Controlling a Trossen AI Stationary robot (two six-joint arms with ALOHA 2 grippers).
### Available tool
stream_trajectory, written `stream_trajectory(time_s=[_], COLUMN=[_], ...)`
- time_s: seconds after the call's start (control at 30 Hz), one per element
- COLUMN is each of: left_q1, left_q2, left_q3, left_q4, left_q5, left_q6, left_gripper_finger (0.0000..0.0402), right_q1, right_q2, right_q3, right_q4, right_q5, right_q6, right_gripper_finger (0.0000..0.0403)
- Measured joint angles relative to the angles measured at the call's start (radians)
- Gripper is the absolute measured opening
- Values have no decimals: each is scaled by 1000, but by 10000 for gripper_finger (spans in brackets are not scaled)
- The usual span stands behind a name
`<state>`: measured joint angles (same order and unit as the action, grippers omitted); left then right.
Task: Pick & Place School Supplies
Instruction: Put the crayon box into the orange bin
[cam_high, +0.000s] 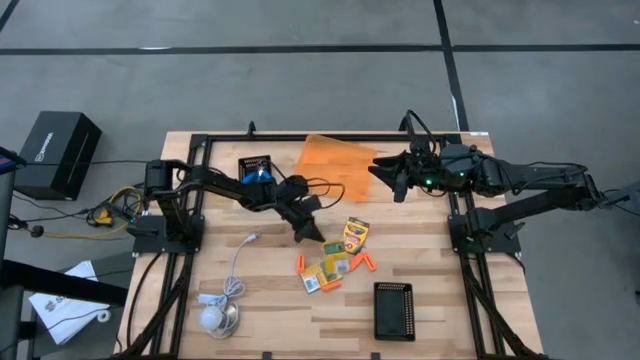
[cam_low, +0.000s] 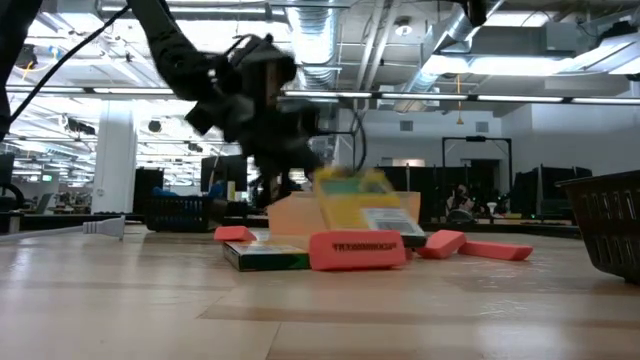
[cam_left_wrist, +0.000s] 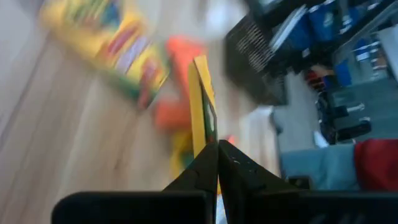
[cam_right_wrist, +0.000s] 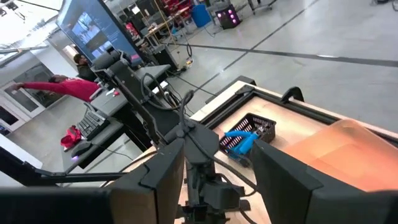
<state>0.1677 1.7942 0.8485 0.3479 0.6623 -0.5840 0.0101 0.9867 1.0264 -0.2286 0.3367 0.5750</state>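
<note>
Grey floor surrounds the wooden desk (cam_high: 270, 330), which carries a black frame and both arms. Left tool (cam_high: 312, 236) reaches toward the desk's middle, its fingers pressed together on the edge of a thin yellow crayon box (cam_left_wrist: 203, 112), held up on edge above the pile. Just beside it lies a larger crayon box (cam_high: 355, 236), and nearer the front edge more small boxes (cam_high: 325, 275) sit among short orange sticks (cam_high: 362, 263). Blue-handled scissors (cam_high: 258, 176) rest in a black tray (cam_high: 256, 163) near the back, by the left arm. An orange sheet (cam_high: 335, 162) lies at the back centre. Right tool (cam_high: 385, 172) hovers over that sheet's edge, fingers spread and holding nothing. A second black tray (cam_high: 394, 310) sits near the front right, and a white cable with puck (cam_high: 222, 315) at the front left.
</note>
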Motion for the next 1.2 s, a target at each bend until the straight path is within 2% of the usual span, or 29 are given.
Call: stream_trajectory(time_s=[0.23,0.43,0.8,1.2], left_q1=[23,62,220,396], left_q2=[-66,-110,-121,-100], left_q3=[99,144,231,237], left_q4=[-4,-9,-10,-29], left_q5=[-16,-73,-96,-94], left_q6=[0,0,27,95], left_gripper_finger=[0,0,0,0], right_q1=[1,1,0,-1], right_q2=[0,0,0,0], right_q3=[1,1,1,1], right_q4=[8,21,95,95], right_q5=[0,0,2,4], right_q6=[-8,-11,-63,-86], right_gripper_finger=[178,180,182,183])
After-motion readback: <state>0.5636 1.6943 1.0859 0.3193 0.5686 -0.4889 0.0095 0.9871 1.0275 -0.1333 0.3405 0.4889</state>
